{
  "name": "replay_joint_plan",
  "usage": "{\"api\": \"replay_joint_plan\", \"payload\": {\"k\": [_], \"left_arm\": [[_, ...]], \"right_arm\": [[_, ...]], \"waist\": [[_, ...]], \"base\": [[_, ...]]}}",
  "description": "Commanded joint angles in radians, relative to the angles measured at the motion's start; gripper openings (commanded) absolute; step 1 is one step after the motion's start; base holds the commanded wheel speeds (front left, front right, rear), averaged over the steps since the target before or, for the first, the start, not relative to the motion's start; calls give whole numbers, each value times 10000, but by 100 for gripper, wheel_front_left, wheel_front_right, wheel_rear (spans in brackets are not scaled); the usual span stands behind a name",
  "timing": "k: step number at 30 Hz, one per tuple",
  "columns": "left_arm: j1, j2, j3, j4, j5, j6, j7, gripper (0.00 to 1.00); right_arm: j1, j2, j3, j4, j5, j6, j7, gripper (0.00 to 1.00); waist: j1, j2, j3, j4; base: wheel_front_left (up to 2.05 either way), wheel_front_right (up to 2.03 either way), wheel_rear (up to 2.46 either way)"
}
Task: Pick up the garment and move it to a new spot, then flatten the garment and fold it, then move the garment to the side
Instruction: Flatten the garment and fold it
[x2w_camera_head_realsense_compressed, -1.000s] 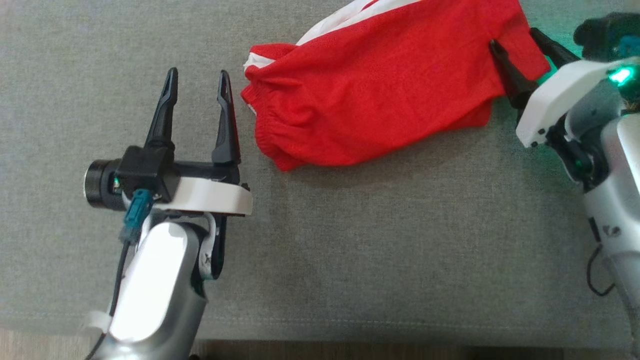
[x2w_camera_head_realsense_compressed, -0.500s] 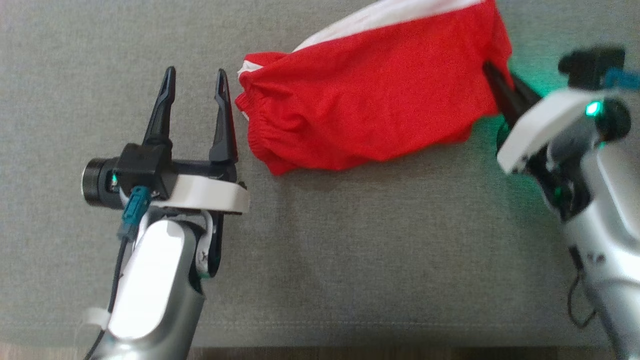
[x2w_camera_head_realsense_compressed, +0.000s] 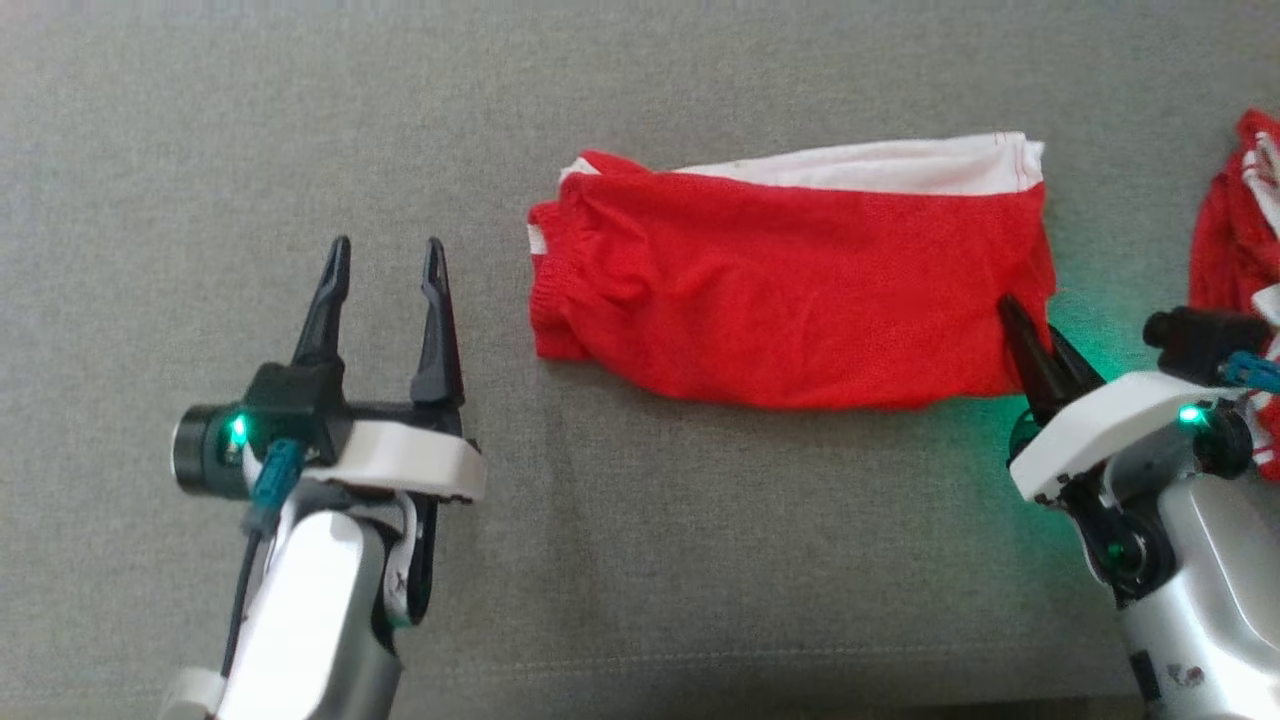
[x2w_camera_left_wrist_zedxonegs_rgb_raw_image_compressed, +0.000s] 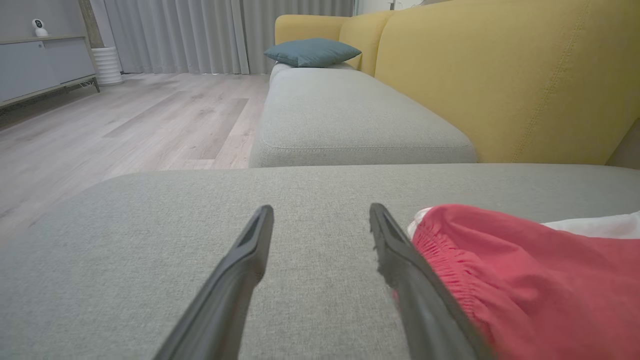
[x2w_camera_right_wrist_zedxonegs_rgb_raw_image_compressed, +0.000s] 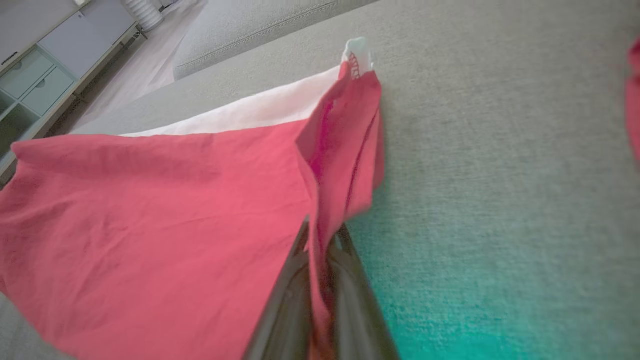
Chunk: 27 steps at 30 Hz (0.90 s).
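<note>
Axis: garment (x2w_camera_head_realsense_compressed: 780, 300) lies left-right, gathered edge leftward.
Look: red, white far strip.
Right pincer (x2w_camera_head_realsense_compressed: 1022, 322): gripping its right corner.
Left pincer (x2w_camera_head_realsense_compressed: 385, 255): open.

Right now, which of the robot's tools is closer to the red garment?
Right. The right tool is shut on the garment at its right edge, pinching the cloth. The left tool stands open beside the gathered left end, a gap away.

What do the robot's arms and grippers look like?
Both arms are silver-grey and white. White curved brackets carry the left gripper and right gripper, each with two long, tapered black fingers. A black camera sits at each wrist, with a green light and a teal plug; a black cable trails from the left plug.
</note>
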Motion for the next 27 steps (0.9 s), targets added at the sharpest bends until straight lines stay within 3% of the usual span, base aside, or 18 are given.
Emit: {"api": "replay_joint_plan", "payload": {"k": [1, 7, 13, 20, 27], "left_arm": [[5, 148, 396, -287, 29, -27, -51, 100], [192, 121, 345, -155, -72, -108, -51, 100], [273, 108, 296, -60, -113, -165, -51, 100], [385, -12, 156, -48, -159, -206, -51, 100], [486, -99, 81, -26, -155, -214, -51, 100]], "right_arm": [[14, 2, 38, -280, -39, 33, -133, 0], [-215, -37, 116, -222, -379, 33, -113, 0], [-1379, 105, 1526, -1077, -1065, 33, 802, 0], [-2229, 942, 3706, -1136, -910, 33, 1663, 0], [-2355, 1675, 4628, -85, -477, 33, 1276, 0]], "waist": [[0, -1, -148, -50], [0, -1, -498, 36], [0, -1, -870, 204], [0, -1, -1147, 704], [0, -1, -1104, 1044]], "base": [[0, 0, 0], [0, 0, 0], [0, 0, 0], [0, 0, 0], [0, 0, 0]]}}
